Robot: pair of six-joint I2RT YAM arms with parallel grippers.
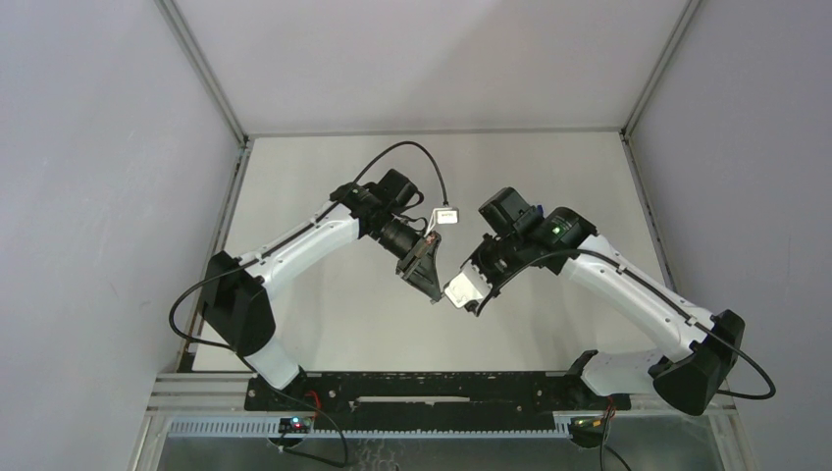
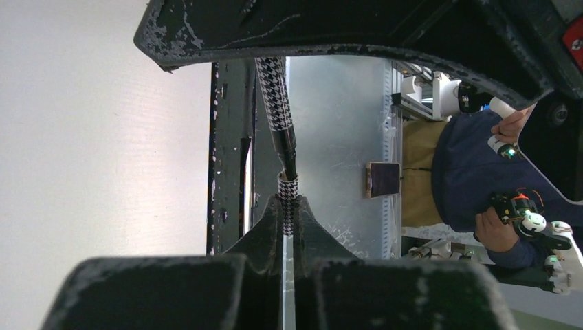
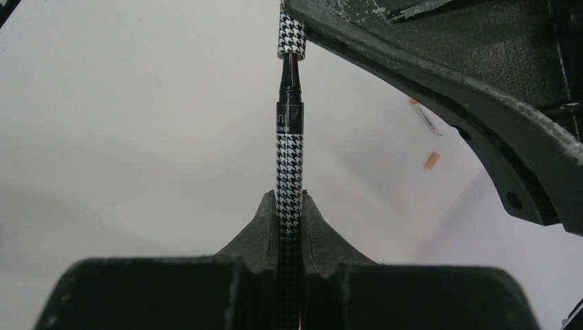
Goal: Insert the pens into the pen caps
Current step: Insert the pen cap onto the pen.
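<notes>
left claw (image 2: pixel 287 223) pinched cap (image 2: pixel 288 187); right claw (image 3: pixel 289 216) pinched pen (image 3: pixel 289 155); tip sat at cap mouth, aligned for insertion.

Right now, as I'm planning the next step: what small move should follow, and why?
Probably ease the right gripper forward along the pen: its tip meets the mouth of the cap pinched in the left gripper, but the black neck is uncovered, so it isn't seated.

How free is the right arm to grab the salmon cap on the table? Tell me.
Probably not yet: the right pincer is shut on the houndstooth pen, its tip at the houndstooth cap in the left pincer. The salmon cap lies uncovered.
</notes>
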